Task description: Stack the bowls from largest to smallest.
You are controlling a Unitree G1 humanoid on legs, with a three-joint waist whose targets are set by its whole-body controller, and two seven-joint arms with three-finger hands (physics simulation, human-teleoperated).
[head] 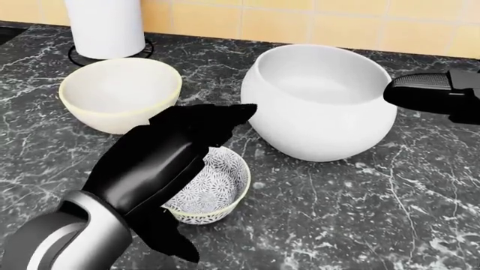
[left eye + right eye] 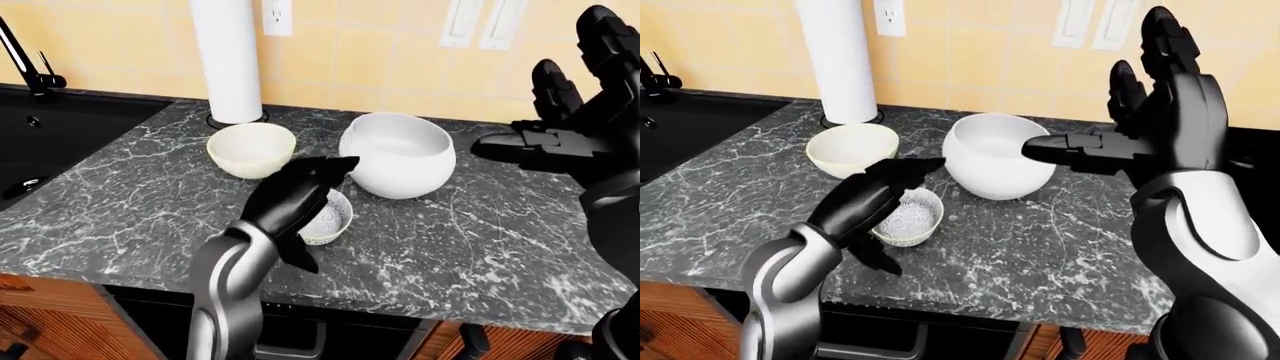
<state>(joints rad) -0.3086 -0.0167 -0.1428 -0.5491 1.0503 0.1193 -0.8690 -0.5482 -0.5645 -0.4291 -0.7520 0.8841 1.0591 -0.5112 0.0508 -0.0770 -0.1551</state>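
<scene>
White and round, the big bowl (image 1: 319,101) stands mouth-up at the upper centre of the head view. The cream bowl (image 1: 120,101) sits mouth-up at the upper left, well apart from it. The small patterned bowl (image 1: 214,188) stands upright at lower centre, below the gap between the other two, its left side hidden behind the left hand (image 1: 161,163). All three are round, so none has a long axis, and none is stacked in another.

They rest on a black marble counter (image 1: 360,214) with white veins. Behind it runs a yellow tiled wall (image 2: 350,60), with an outlet and switch plates near the top of the left-eye view. A white roll (image 2: 228,60) stands upright on a dark ring base just above the cream bowl. A black sink (image 2: 60,142) with a dark tap lies at the left edge of the left-eye view. Wooden cabinet fronts show under the counter edge.

The left hand reaches in from the lower left, palm down over the small bowl's left rim, fingers pointing up-right toward the big bowl, thumb hanging below; the fingers are spread, gripping nothing. The right hand (image 2: 1140,127) is raised at the right of the right-eye view, above the counter, fingers upright and spread, thumb pointing left over the big bowl's right rim, holding nothing.
</scene>
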